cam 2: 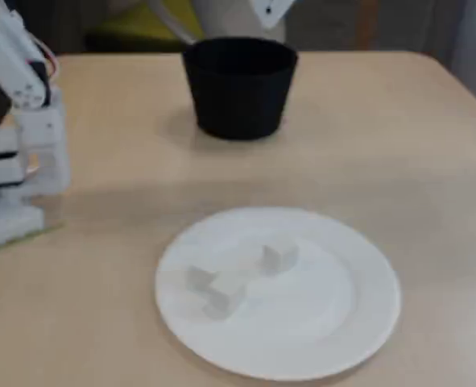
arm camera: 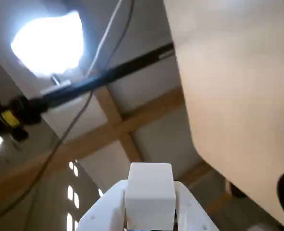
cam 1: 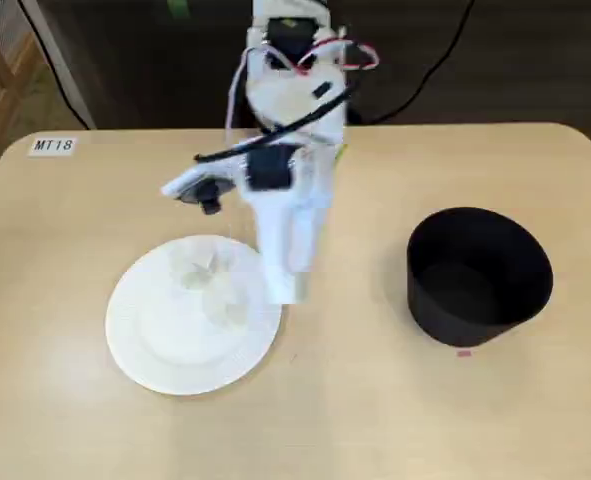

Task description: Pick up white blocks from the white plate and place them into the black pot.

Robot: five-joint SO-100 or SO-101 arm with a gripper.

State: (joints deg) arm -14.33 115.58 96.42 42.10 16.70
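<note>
The jaws are clenched on a small off-white cube point(arm camera: 150, 194), one flat white finger pressed against each of two opposite faces, as the wrist view shows from below; the white two-finger gripper point(arm camera: 150, 211) carries it raised off the round white paper plate with the ribbed rim point(cam 1: 135, 350), the camera tilted up toward ceiling beams and a bright lamp. Judging by its size and plain faces, the held cube is probably light and stiff — a rigid little block that should not crush, though smooth sides could slip if the squeeze eased. Flat opposite faces are the natural place to take hold, and that is how it sits now. A cube has no long axis to speak of; its upper face reads roughly square to the fingers, edges running parallel with them. In a fixed view the white arm point(cam 1: 290, 215) hangs over the plate's right rim, its tip blurred. The remaining off-white cubes point(cam 2: 279, 256) lie loose near the plate's middle, about three of them, turned at odd angles and hard to separate against the white. The matte black, straight-walled round pot point(cam 1: 478, 276) stands well apart from the plate, to its right in that same fixed view, its mouth open upward and its inside too dark to read.
</note>
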